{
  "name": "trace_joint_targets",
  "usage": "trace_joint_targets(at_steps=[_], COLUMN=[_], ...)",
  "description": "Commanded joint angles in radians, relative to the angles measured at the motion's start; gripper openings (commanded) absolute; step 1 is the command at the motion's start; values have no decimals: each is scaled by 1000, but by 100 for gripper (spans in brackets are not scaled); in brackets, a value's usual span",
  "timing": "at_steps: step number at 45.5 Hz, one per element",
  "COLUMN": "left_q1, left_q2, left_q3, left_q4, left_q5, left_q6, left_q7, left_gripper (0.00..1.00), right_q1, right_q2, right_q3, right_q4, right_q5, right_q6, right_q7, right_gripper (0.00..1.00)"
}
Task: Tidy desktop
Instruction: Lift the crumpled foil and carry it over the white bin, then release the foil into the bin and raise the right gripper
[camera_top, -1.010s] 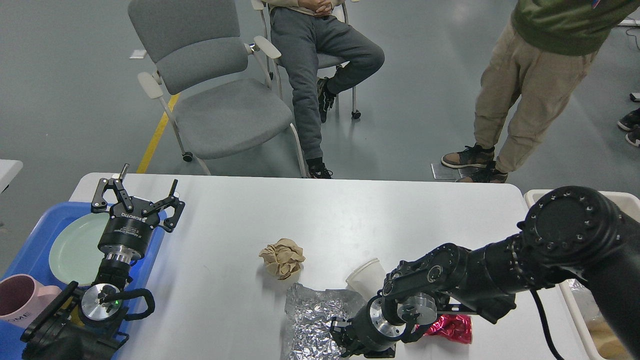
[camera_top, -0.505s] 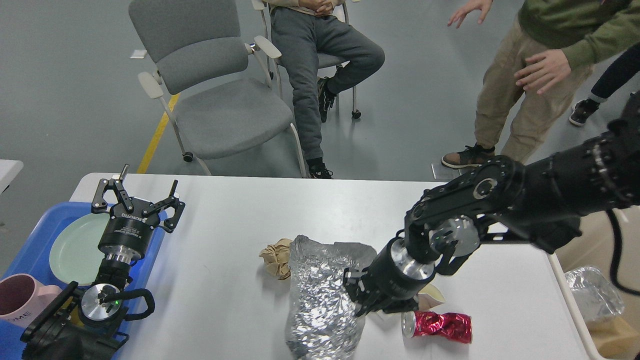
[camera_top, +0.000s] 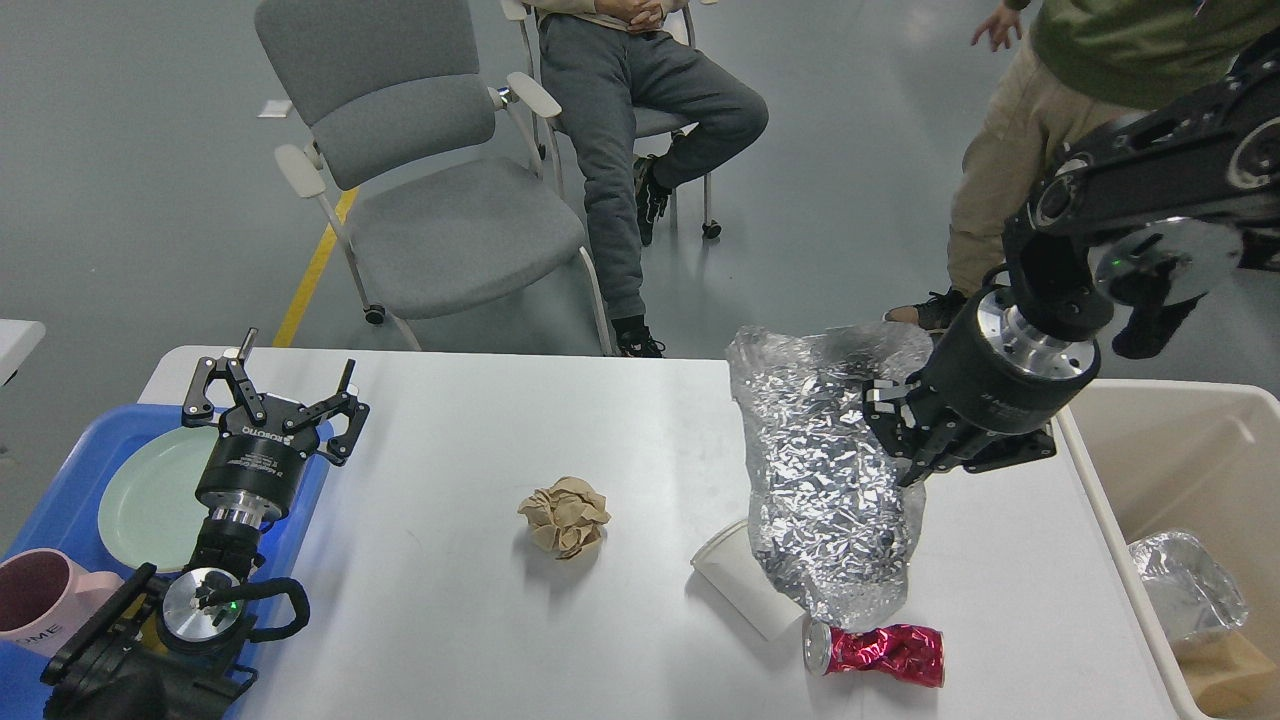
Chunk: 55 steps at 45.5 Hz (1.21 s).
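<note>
On the white desktop (camera_top: 480, 630) lie a crumpled brown paper ball (camera_top: 564, 514), a tipped white paper cup (camera_top: 742, 586) and a crushed red can (camera_top: 880, 649). My right gripper (camera_top: 900, 440) is shut on a large sheet of crumpled aluminium foil (camera_top: 825, 470), which hangs above the table's right part, its lower end over the cup. My left gripper (camera_top: 272, 392) stands open above the far edge of the blue tray (camera_top: 70, 500), holding nothing.
The blue tray holds a pale green plate (camera_top: 150, 495) and a pink mug (camera_top: 40, 595). A beige bin (camera_top: 1180, 470) at the right table edge contains foil and brown paper. A grey chair (camera_top: 440, 190) and two people are beyond the table.
My right arm has lifted the foil off the table and carried it up and to the right, toward the bin. The cup is now mostly uncovered. The left arm has not moved.
</note>
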Motion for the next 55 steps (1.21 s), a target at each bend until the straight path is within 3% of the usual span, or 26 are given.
trace_joint_targets(at_steps=[1,13,28,34,44,50,55], left_q1=[0,0,0,0,0,0,0], left_q2=[0,0,0,0,0,0,0], left_q3=[-1,1,1,1,1,1,1], left_q4=[-1,-1,-1,-1,-1,-1,-1], left_q5=[0,0,0,0,0,0,0], left_q6=[0,0,0,0,0,0,0], left_q7=[0,0,0,0,0,0,0], left_gripper=[97,97,97,97,97,97,97], right_q1=[9,-23,-411,-597,-959,-1216,-1477], right_q2=[-1,-55,-408,-477,-506,-465,-347], right_q3=[-58,-226,-252,-194,-37,108,237], right_q4=[3,-70,-529,-641,-780,-958,-1229], right_q5=[-23,-20,-51,-51,-49,-46,-46], right_q6=[-18,-33,-58,-188,-543,-629,-642], right_q7=[9,10,1,1,2,2,1], right_gripper=[0,0,0,0,0,0,0])
